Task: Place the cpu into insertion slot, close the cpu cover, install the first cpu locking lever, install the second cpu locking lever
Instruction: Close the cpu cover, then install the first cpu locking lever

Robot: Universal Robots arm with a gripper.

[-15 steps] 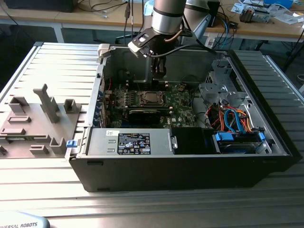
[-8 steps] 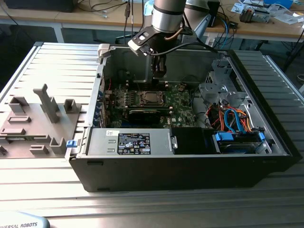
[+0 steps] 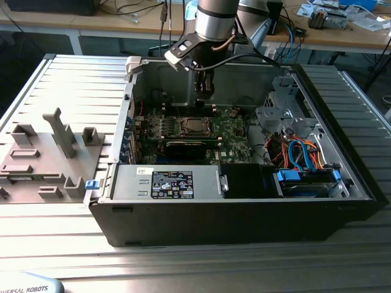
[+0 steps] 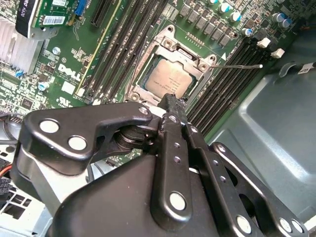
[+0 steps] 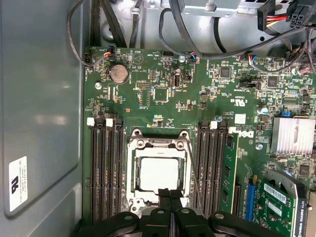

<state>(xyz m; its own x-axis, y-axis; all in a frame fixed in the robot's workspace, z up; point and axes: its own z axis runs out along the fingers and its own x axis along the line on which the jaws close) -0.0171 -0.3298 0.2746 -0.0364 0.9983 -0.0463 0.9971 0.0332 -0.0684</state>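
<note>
The green circuit board [image 5: 148, 106] carries a coin battery [image 5: 118, 73], black memory slots [image 5: 106, 168] and a finned heatsink [image 5: 292, 135].

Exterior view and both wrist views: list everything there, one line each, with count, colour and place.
computer case: one, black, open, on the table.
table: one, grey slatted metal, under the case.
circuit board: one, green, inside the case.
cpu: one, silver-grey, mid-board.
cpu cover: one, silvery frame, lying around the cpu.
memory slots: two banks, black, on either side of the cpu.
fixture tray: one, grey, on the table at the exterior view's left of the case.
cables: several, blue and orange, in the case at the exterior view's right.
arm: one, silver, reaching in from above.
gripper: one, black, shut, tip over the cover's edge.
</note>
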